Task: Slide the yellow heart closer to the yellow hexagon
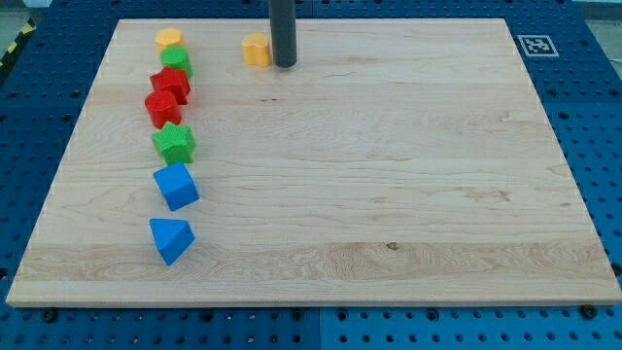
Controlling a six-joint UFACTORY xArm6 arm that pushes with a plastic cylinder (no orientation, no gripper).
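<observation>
Yellow heart (pixel 256 49) touching my tip (pixel 284 64), near board's (pixel 389 194) top.

My tip (pixel 284 64) sits just beside the yellow heart (pixel 256 49), on its right in the view, near the bench's (pixel 389 194) top edge. Left of the heart, well apart, lies the yellow hexagon (pixel 169 39). Also left of the heart, running down the view in turn: a green block (pixel 177 61), two red blocks (pixel 170 84) (pixel 162 105), the green star (pixel 175 143), the blue cube (pixel 176 186) and, lowest, the blue wedge (pixel 171 239).

My tip (pixel 284 64) at the view's top, rod upright (dark, straight), on the board.
</observation>
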